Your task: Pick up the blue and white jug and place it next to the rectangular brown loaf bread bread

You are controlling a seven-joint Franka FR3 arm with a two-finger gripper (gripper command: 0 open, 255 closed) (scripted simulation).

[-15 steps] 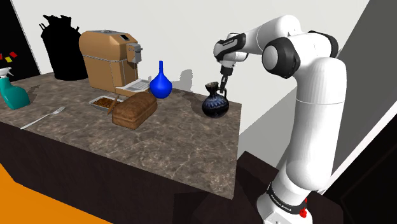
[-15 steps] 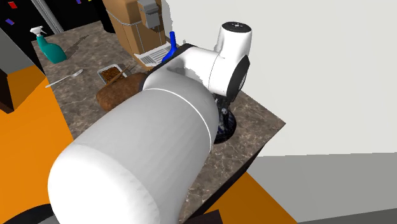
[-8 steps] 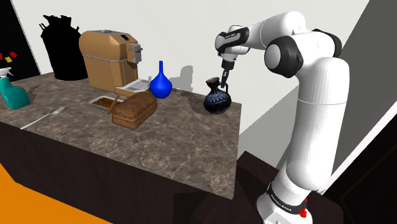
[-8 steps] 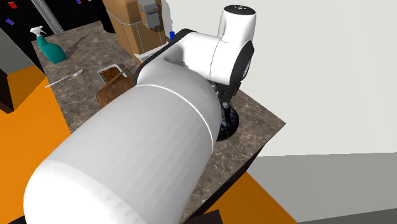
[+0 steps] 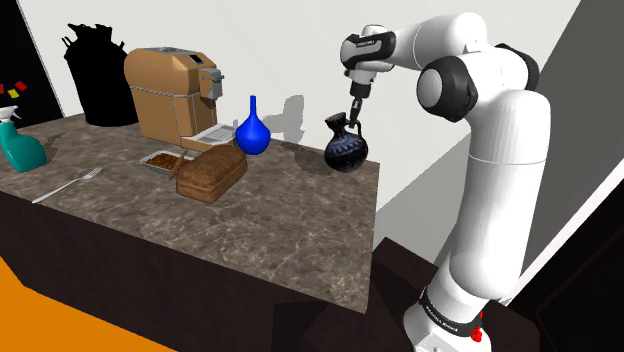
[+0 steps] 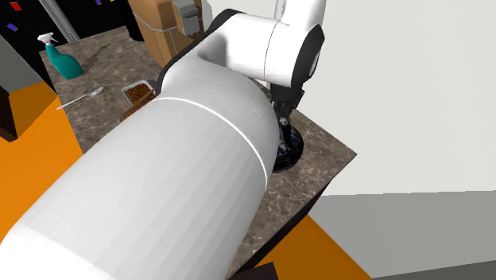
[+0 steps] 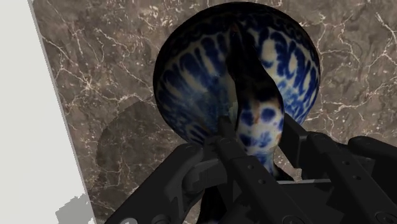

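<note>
The blue and white jug (image 5: 343,150) hangs a little above the brown marble counter (image 5: 270,215), near its back corner by the wall. My black gripper (image 5: 351,116) is shut on the jug's handle from above. In the wrist view the jug's round belly (image 7: 203,83) hangs past my fingers (image 7: 238,165), which clasp its handle, and its shadow lies on the marble below. The rectangular brown loaf (image 5: 211,172) lies on the counter toward the shoulder view's left of the jug. In the second exterior view the white arm covers most of the jug (image 6: 288,149).
A blue vase (image 5: 252,133) stands between loaf and jug, nearer the wall. A tan coffee machine (image 5: 172,92) and a small tray (image 5: 160,160) sit behind the loaf. A fork (image 5: 68,185) and teal spray bottle (image 5: 18,145) lie far left.
The gripper has risen with the jug in it, lifting it off the counter and slightly toward the shoulder view's right. The upper arm has swung higher in the second exterior view.
</note>
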